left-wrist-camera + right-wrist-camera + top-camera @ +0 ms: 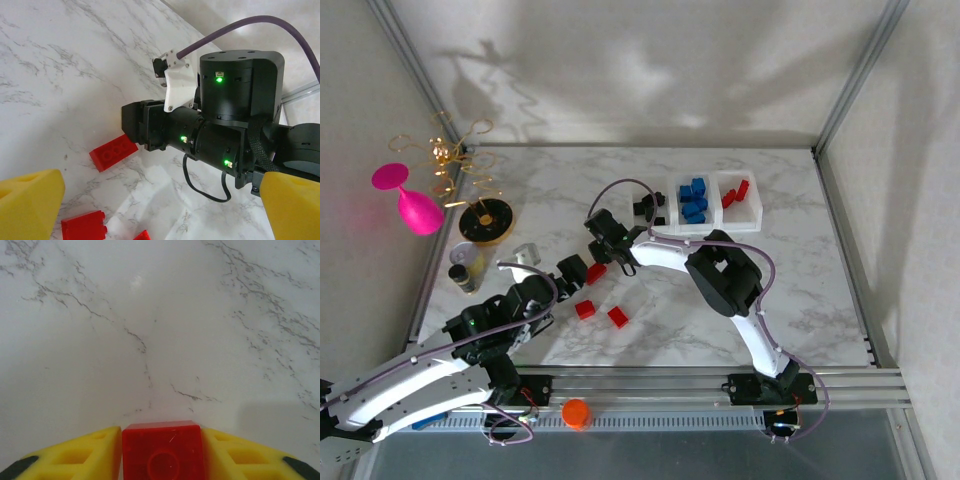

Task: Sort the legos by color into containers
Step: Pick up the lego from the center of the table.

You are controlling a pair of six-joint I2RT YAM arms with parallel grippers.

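3 bins point(745, 220): translucent white, joined in a row at the far side of the marble worktop point(820, 300), right of centre.
Bin contents: black legos point(648, 207) in the left bin, blue legos point(693, 201) in the middle bin, red legos point(735, 192) in the right bin.
Right end effector point(161, 435): closed onto a red lego point(162, 457), with both yellow fingers point(75, 457) pressed against its sides; 1 round stud faces the wrist camera.
Held red lego, top view: at the tip of the right arm, left of the bins and well apart from them; whether it rests on the marble or is raised cannot be told.
Left end effector point(160, 200): yellow fingers point(30, 205) spread wide with nothing gripped; it hovers just beside the right end effector, its camera looking at that arm's black wrist.
Loose red legos: 2 lying on the worktop point(585, 309) point(618, 317), near each other and closer to the arm bases than the held lego.
Left edge of worktop: a pink goblet point(405, 200) lying tilted, a gold wire stand point(455, 155) and a black-and-gold disc point(485, 220).
Near rail: a round orange cap point(576, 412) between the 2 arm bases.
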